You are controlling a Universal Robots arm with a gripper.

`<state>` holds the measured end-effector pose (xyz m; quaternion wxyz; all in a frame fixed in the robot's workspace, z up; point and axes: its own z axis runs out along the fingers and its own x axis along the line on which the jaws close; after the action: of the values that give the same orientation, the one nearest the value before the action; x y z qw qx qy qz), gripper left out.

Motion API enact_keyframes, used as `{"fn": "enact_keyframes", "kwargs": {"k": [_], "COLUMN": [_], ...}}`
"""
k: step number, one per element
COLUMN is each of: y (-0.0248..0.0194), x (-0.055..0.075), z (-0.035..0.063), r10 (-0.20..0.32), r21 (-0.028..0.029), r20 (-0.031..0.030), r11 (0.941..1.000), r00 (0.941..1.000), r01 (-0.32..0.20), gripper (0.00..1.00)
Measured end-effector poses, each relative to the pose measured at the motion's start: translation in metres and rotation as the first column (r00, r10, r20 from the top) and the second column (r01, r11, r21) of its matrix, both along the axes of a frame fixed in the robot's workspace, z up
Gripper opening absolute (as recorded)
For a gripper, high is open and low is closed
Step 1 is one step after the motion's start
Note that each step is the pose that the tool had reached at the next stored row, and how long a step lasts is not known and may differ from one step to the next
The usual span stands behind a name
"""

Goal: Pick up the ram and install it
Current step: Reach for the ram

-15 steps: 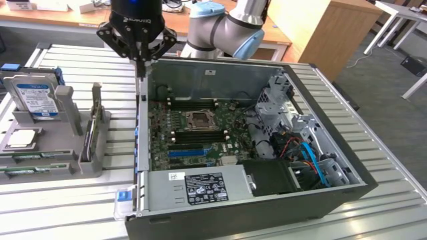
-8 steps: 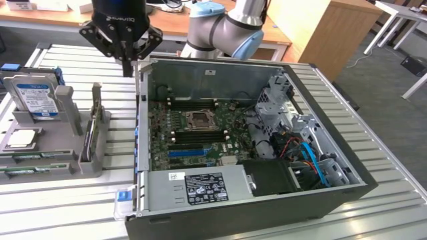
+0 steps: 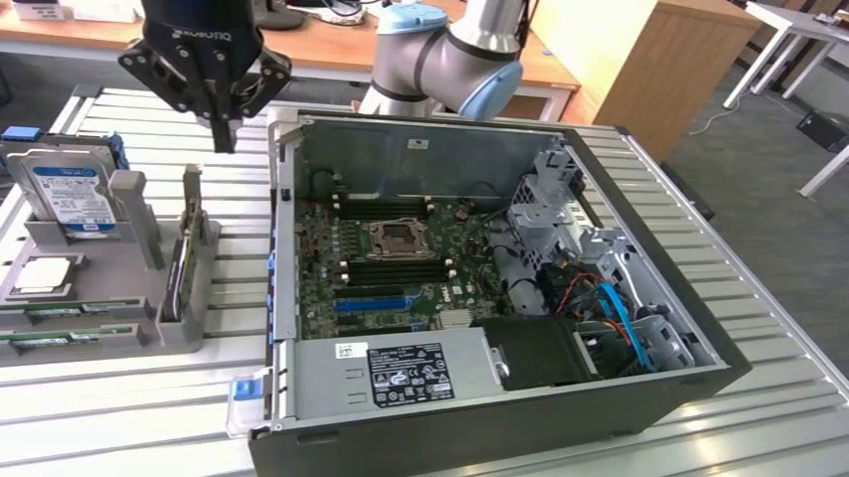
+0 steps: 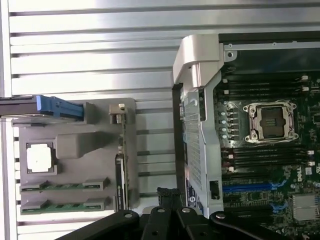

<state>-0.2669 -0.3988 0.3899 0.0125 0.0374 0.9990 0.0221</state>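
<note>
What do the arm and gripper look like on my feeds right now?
The gripper is black, with white ROBOTIQ lettering on its body and angular linkage bars joined by silver pivot pins. The arm is silver-grey tubing with rounded joints capped in light blue.

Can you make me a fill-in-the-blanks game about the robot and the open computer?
1. The two ram sticks lying in the gray holder are coloured ____.
2. The label on the hard drive is ____.
3. The shut tool holds ____.
Missing words: green, blue, nothing.
</note>
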Motion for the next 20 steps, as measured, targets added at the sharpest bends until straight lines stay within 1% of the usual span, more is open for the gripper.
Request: {"fn": "enact_keyframes", "kwargs": {"k": [6, 20], "y": [0.0, 0.0001], "x": [-0.02, -0.061], "z": [-0.0007, -0.0027], "r10": [0.0, 0.0], "r21": [0.0, 0.0], "r20": [0.0, 0.0], "r11": [1.0, 1.0], "r00": [1.0, 1.0], "r01": [0.0, 0.0], "gripper": [0.11, 0.11]}}
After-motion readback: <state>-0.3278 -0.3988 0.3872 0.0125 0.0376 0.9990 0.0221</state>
